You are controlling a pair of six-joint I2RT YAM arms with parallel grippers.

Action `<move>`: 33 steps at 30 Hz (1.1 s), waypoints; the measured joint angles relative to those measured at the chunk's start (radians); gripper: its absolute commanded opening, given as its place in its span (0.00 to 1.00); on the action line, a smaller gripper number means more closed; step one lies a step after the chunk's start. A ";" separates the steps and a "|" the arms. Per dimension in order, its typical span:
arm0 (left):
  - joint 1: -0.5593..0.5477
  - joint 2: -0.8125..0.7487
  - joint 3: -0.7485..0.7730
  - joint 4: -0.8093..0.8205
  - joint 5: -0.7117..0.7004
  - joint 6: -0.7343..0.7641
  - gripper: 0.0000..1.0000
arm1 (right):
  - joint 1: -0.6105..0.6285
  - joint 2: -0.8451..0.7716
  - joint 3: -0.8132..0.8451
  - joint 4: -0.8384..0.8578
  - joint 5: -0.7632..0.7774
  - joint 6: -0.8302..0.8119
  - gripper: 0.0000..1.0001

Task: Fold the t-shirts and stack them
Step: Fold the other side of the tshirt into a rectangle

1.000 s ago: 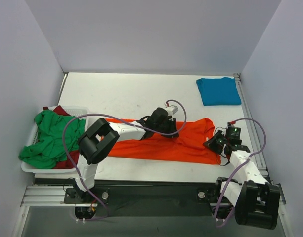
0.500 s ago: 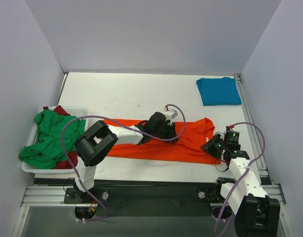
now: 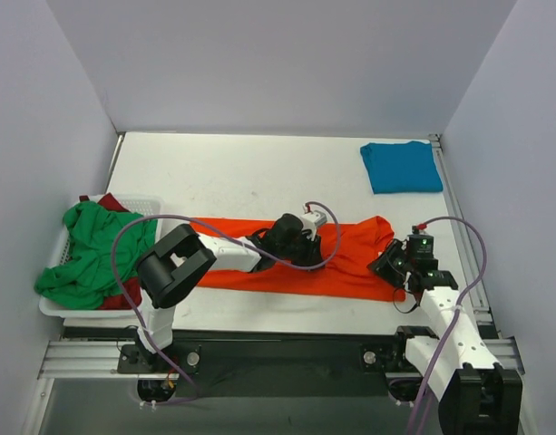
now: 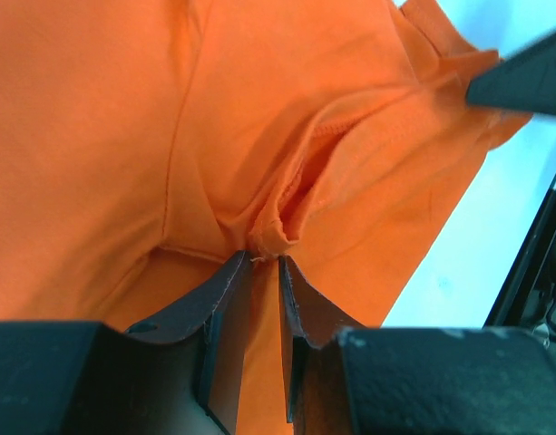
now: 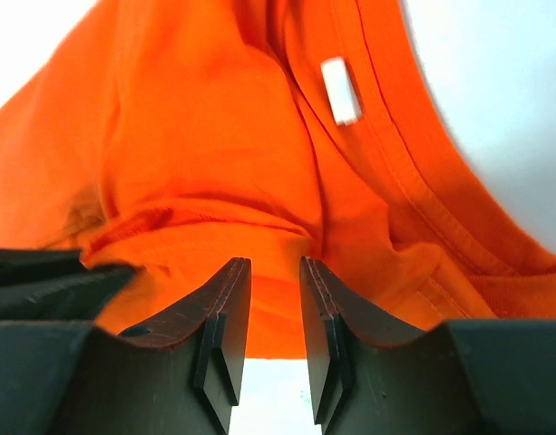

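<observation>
The bright orange-red t-shirt [image 3: 350, 263] lies as a long band across the near table. My left gripper [image 3: 314, 252] rests low on its middle. In the left wrist view the left gripper [image 4: 264, 258] stands slightly open, with a bunched fold of the shirt [image 4: 96, 136] right at its tips. My right gripper [image 3: 385, 264] is at the shirt's right end; the right wrist view shows it [image 5: 276, 263] open over the hem near the collar [image 5: 414, 181]. A folded teal blue t-shirt [image 3: 401, 167] lies at the far right.
A white lattice basket [image 3: 55, 308] at the left edge holds a crumpled green t-shirt [image 3: 96, 249] over a dark red one [image 3: 123, 294]. A metal rail [image 3: 454, 208] runs along the table's right side. A white label [image 5: 339, 91] shows inside the collar.
The right gripper has opened and let go of the orange-red shirt. The left gripper has moved a little nearer and lower over the shirt's middle.
</observation>
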 measured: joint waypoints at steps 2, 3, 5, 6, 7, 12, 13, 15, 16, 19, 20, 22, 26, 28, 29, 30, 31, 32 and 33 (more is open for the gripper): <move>-0.002 -0.003 -0.012 0.001 0.003 0.006 0.29 | 0.008 0.035 0.042 -0.004 0.022 -0.005 0.30; -0.003 -0.005 -0.018 0.001 0.004 0.009 0.29 | 0.010 0.058 0.065 -0.003 0.032 -0.008 0.30; -0.005 -0.006 -0.024 0.001 0.004 0.014 0.29 | 0.010 0.117 0.118 0.001 0.050 -0.020 0.30; -0.006 -0.006 -0.024 0.000 0.005 0.018 0.29 | 0.016 0.148 0.141 0.008 0.056 -0.025 0.30; -0.006 -0.007 -0.024 0.000 0.005 0.021 0.29 | 0.021 0.183 0.166 0.012 0.063 -0.030 0.30; -0.006 -0.013 -0.024 -0.001 0.004 0.029 0.29 | 0.087 0.386 0.284 0.049 0.079 -0.064 0.30; -0.006 -0.014 -0.024 -0.001 0.003 0.029 0.29 | 0.104 0.425 0.303 0.056 0.084 -0.071 0.30; -0.006 -0.015 -0.025 -0.001 0.003 0.029 0.28 | 0.141 0.496 0.339 0.063 0.092 -0.080 0.30; -0.006 -0.015 -0.025 -0.001 0.003 0.029 0.29 | 0.165 0.537 0.359 0.069 0.100 -0.085 0.30; -0.006 -0.019 -0.025 -0.002 0.002 0.030 0.28 | 0.220 0.623 0.396 0.076 0.123 -0.093 0.29; -0.006 -0.021 -0.025 -0.002 0.001 0.030 0.28 | 0.235 0.645 0.404 0.077 0.129 -0.096 0.29; -0.006 -0.028 -0.025 -0.003 -0.004 0.031 0.28 | 0.262 0.676 0.410 0.079 0.141 -0.099 0.29; -0.006 -0.058 -0.027 -0.008 -0.019 0.032 0.29 | 0.293 0.679 0.410 0.077 0.153 -0.098 0.29; -0.005 -0.081 -0.033 -0.008 -0.034 0.032 0.29 | 0.304 0.671 0.407 0.077 0.153 -0.098 0.29; -0.005 -0.093 -0.037 -0.008 -0.044 0.032 0.29 | 0.309 0.662 0.401 0.078 0.153 -0.096 0.29; -0.002 -0.106 -0.042 -0.008 -0.053 0.031 0.29 | 0.315 0.650 0.393 0.078 0.153 -0.095 0.29; 0.000 -0.118 -0.048 -0.009 -0.063 0.029 0.29 | 0.320 0.634 0.382 0.078 0.153 -0.093 0.29; 0.004 -0.131 -0.053 -0.008 -0.071 0.027 0.29 | 0.326 0.612 0.367 0.078 0.152 -0.090 0.29; 0.009 -0.140 -0.057 -0.008 -0.077 0.023 0.29 | 0.331 0.594 0.354 0.076 0.151 -0.085 0.29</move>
